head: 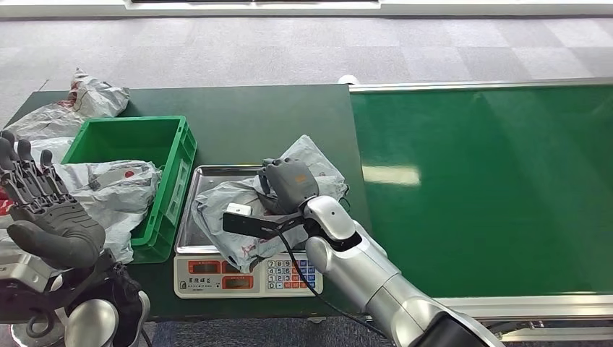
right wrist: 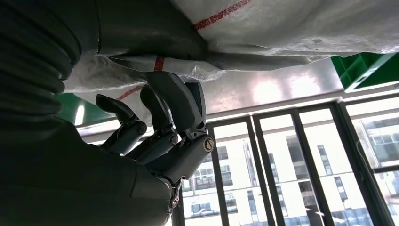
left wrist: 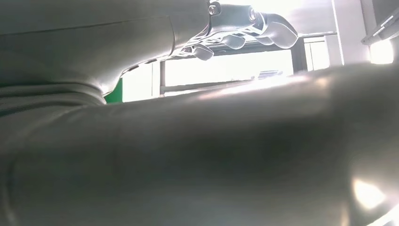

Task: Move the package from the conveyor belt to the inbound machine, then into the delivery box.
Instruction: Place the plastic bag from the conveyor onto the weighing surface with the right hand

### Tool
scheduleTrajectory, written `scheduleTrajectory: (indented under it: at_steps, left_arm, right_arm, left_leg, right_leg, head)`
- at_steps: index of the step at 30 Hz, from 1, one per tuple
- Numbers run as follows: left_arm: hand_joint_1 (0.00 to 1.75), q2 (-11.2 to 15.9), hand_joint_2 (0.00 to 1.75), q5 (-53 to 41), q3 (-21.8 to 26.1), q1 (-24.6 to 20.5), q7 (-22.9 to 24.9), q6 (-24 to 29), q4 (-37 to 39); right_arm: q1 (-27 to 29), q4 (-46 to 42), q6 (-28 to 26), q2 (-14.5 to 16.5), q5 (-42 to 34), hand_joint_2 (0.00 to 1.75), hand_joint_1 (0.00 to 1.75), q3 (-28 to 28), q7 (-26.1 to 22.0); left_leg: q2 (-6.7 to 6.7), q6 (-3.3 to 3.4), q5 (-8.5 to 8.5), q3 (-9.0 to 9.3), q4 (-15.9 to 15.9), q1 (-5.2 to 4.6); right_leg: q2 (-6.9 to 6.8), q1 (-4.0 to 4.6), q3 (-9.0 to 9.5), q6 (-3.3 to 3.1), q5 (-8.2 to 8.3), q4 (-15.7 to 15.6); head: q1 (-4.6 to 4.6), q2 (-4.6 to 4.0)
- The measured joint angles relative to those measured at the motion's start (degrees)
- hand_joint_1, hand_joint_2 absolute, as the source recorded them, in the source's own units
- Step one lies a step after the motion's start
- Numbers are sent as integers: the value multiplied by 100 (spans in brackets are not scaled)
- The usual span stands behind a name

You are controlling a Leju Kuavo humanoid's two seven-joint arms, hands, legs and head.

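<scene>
Nearest the camera, the left hand (head: 45,210) is raised beside the green crate (head: 173,155), its dark fingers (head: 22,173) spread apart and upright with nothing in them. Beyond it, just right of the crate, stands the weighing scale (head: 246,278) with its steel tray (head: 189,217). On that tray lies the grey plastic package (head: 224,206), crumpled, with red print. The right hand (head: 289,186) rests on top of the package; in the right wrist view its fingers (right wrist: 176,101) curl against the bag's folded edge (right wrist: 188,70), touching it, though whether they actually grip it I cannot tell. More grey bags (head: 108,191) lie in and behind the crate. Right of the scale runs the green conveyor belt (head: 491,181).
</scene>
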Motion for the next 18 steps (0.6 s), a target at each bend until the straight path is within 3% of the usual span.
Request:
scheduleTrajectory:
  at_steps: [2, 9, 13, 18]
  left_arm:
    - [0, 0, 0, -1, 0, -3, 5, -9, 1]
    - [0, 0, 0, -2, 1, -67, 3, -53, 14]
    - [0, 0, 0, -4, 4, -104, -29, -54, 15]
    - [0, -3, 0, 2, 18, -112, -229, 40, 15]
  right_arm:
    - [0, 124, -4, 14, -14, 175, 2, 2, 3]
    - [0, 312, -48, 40, 66, 175, 0, 56, 96]
    - [0, 322, -106, 48, 68, 0, 0, 75, 85]
    - [102, -28, -319, -7, -57, 0, 0, 74, 40]
  left_leg:
    - [0, 0, 0, 0, 0, 0]
    - [2, 0, 0, 0, 0, 0]
    - [2, 0, 0, 0, 0, 0]
    - [3, 0, 0, 0, 1, 0]
  right_leg:
    - [0, 0, -1, 0, 0, 0]
    - [0, 1, -2, 0, 0, 0]
    - [1, 0, -2, 0, 0, 0]
    - [2, 0, -5, 0, 0, 0]
  head:
    - [-1, 0]
    - [0, 0]
    - [0, 0]
    - [0, 0]
